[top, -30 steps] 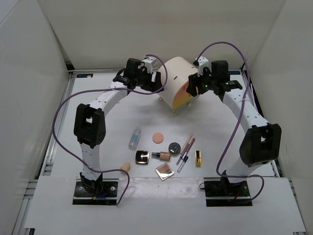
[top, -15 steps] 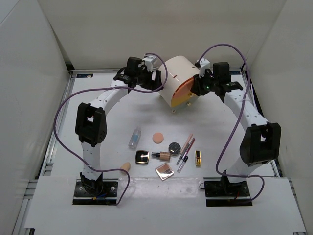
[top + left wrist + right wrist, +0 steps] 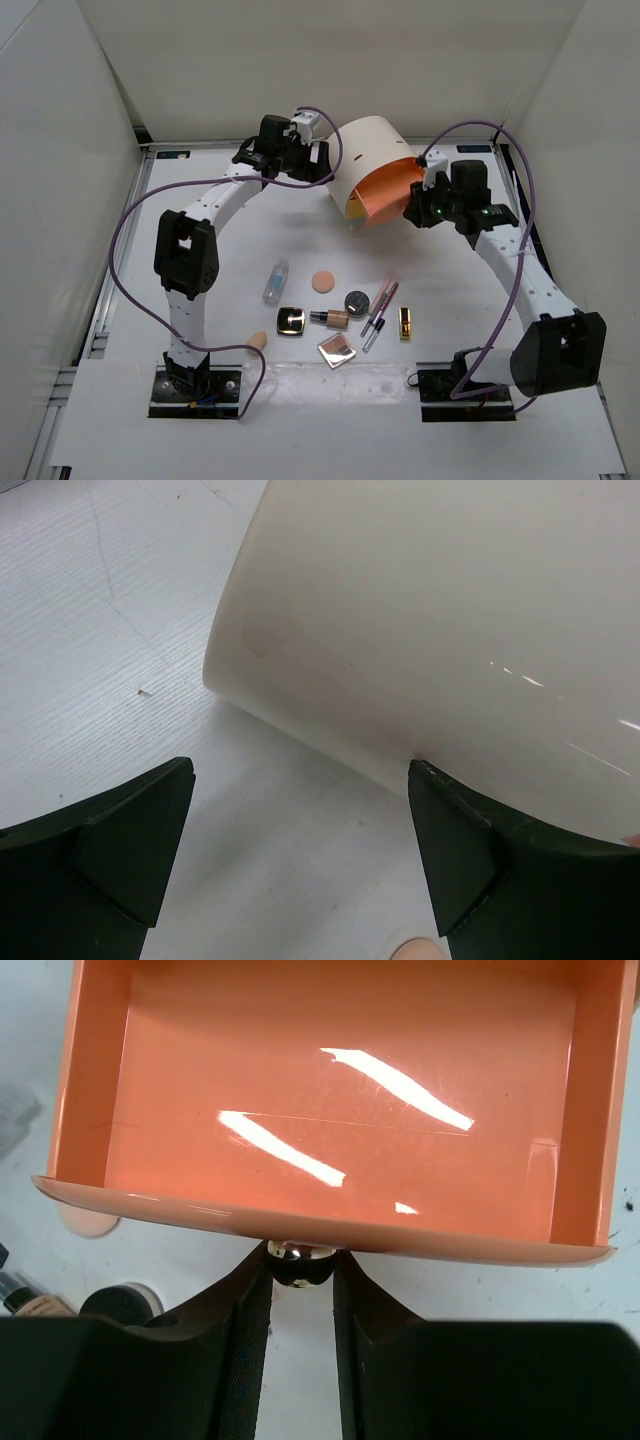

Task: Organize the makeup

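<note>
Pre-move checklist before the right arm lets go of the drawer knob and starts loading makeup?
1. Right gripper shut on gold knob: ok.
2. Orange drawer out of the large cream cylinder box, bare inside: ok.
3. Left gripper open, one finger at the box wall; bracing it: cannot tell.
4. Drawer's back end seated in the box: cannot tell.
5. Makeup stowed: not ok; peach round puff, gold lipstick and the rest lie on the white table.

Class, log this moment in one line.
left gripper open at cream box; right gripper shut on drawer knob; orange drawer open, empty; makeup on table
</note>
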